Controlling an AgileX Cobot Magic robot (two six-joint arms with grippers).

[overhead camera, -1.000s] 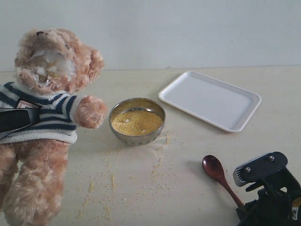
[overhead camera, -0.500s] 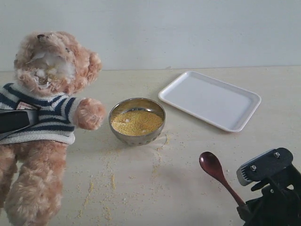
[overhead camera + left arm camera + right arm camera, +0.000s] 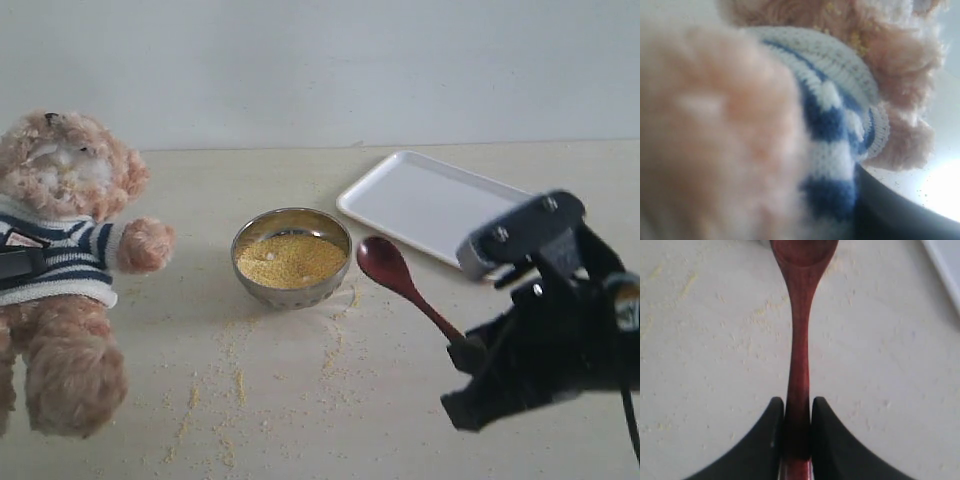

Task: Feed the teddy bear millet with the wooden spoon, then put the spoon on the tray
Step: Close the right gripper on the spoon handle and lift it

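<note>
The teddy bear (image 3: 62, 240) hangs upright at the far left, its paw a little way from the steel bowl (image 3: 291, 285) heaped with millet (image 3: 290, 258). My left gripper (image 3: 14, 262) is shut on the bear's striped sweater (image 3: 835, 115); only one dark finger (image 3: 890, 212) shows in the left wrist view. My right gripper (image 3: 468, 352) is shut on the handle of the wooden spoon (image 3: 383, 262). The spoon is held above the table, its empty bowl just right of the steel bowl. In the right wrist view the handle (image 3: 798, 365) is clamped between both fingers. The white tray (image 3: 445, 212) lies at the back right.
Loose millet specks (image 3: 235, 375) are scattered over the table in front of the steel bowl. A pale wall runs along the far edge. The right arm's dark body (image 3: 560, 340) is at the right edge. A corner of the tray (image 3: 946, 262) shows in the right wrist view.
My right gripper has lifted the spoon off the table and carried it left and up, close to the steel bowl. The bear has shifted left and lower, away from the bowl.
</note>
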